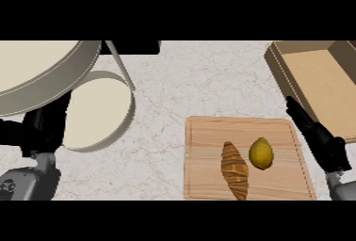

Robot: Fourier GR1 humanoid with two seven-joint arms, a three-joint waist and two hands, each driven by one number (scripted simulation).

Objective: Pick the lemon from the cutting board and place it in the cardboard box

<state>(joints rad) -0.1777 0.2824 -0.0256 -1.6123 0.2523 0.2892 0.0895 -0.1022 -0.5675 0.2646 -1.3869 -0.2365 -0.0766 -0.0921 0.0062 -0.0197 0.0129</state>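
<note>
A: Where the head view looks down, what surface is entered first?

B: Item one: counter (188,80), pale marbled stone, filling the view. No wall or floor shows.

A: And on it?

B: Item two: cutting board (208,136), light wood, lower centre-right, running off the lower edge. Item three: lemon (261,153), yellow, lying on the board's right half, long axis roughly up and down. Item four: croissant (235,170), brown, ridged, lying just left of the lemon; whether the two touch I cannot tell.

A: The box?

B: Item five: cardboard box (306,75), open-topped, upper right corner, cut by the right edge, apart from the board's top corner. Nothing shows inside it.

A: Hands?

B: Item six: right hand (316,136), black, at the right edge, fingers straight and released, lying between the board's right edge and the box's near wall. It holds nothing and is apart from the lemon. Item seven: left hand (45,127), black, at the left edge, fingers relaxed and extended, holding nothing.

A: Anything else nearby?

B: Item eight: two cream round plates at upper left, large plate (42,70) cut by the frame, smaller plate (97,117) below it, partly overlapped. The left hand shows against both. Item nine: dark object (135,46) at the top edge, not identifiable. Between lemon and box, only the right hand lies near the way.
</note>
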